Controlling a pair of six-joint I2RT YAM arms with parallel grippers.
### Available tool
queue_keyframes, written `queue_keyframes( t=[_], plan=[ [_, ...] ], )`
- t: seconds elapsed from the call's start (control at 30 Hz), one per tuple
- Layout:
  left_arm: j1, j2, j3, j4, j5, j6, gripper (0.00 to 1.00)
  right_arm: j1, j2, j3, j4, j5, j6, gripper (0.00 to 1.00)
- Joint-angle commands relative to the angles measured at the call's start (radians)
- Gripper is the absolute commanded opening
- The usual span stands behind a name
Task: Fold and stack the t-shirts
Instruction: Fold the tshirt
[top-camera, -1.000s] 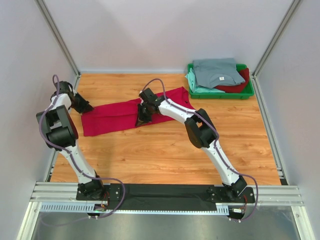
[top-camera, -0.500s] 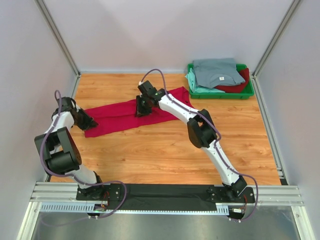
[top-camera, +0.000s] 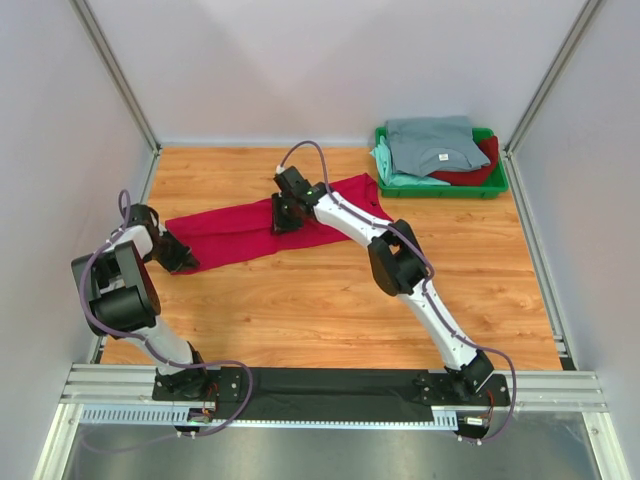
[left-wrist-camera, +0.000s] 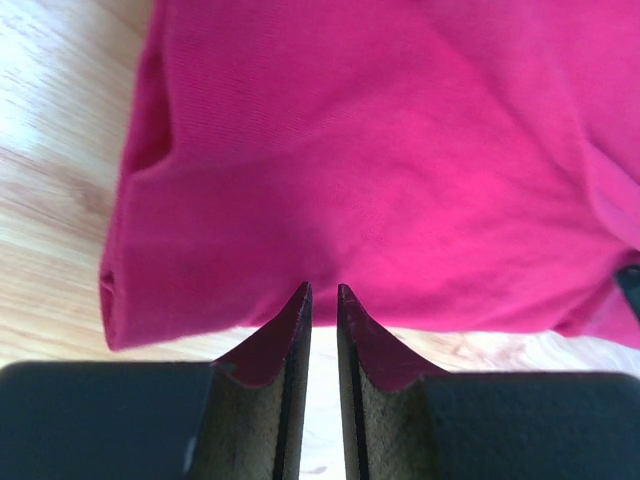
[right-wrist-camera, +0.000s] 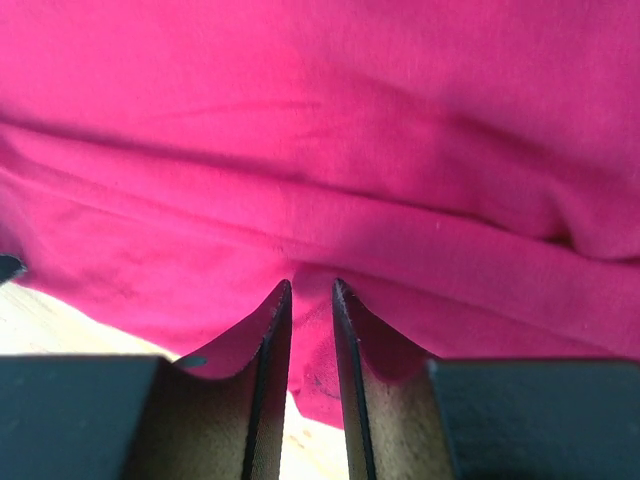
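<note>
- On the wooden table (top-camera: 300, 310), toward the far left, the crimson t-shirt (top-camera: 235, 230) lies spread in a long band running left to right; not yet a compact fold, not stacked
- Left gripper (left-wrist-camera: 322, 290): jaws only narrowly parted, bare wood showing through the gap; tips sit at the near hem close to the shirt's left corner; no cloth visibly clamped
- Right gripper (right-wrist-camera: 310, 285): same narrow gap, tips at a rumpled edge about mid-length of the shirt; nothing seen pinched between them
- Reason for the spacing, as I read it: one arm at the end, one at the middle, so both can pinch the same long edge and carry it over evenly without the cloth sagging
- Green tray (top-camera: 450, 191) in the far right corner holds the other shirts piled up: grey-blue tee (top-camera: 432, 145) on top, mint-green tee (top-camera: 384, 166) and darker red tee (top-camera: 482, 168) poking out below; well apart from the crimson one
- Judgement: early in the fold of this shirt; next move needs a clean bite on a single layered edge; risk is grabbing only the top layer
</note>
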Motion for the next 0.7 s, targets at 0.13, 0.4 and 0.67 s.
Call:
queue_keyframes(
  t=[0.13, 0.4, 0.67],
  plan=[
    [-0.003, 0.029, 0.001, -0.034, -0.069, 0.018, 0.22, -0.02, 0.055, 0.054, 0.07, 0.053, -0.01, 0.25],
    [0.002, 0.009, -0.009, -0.071, -0.106, 0.043, 0.21, -0.056, 0.082, 0.095, 0.143, 0.048, 0.005, 0.26],
    [0.011, 0.008, -0.009, -0.086, -0.115, 0.06, 0.2, -0.106, 0.078, 0.096, 0.255, 0.016, 0.099, 0.27]
  ],
)
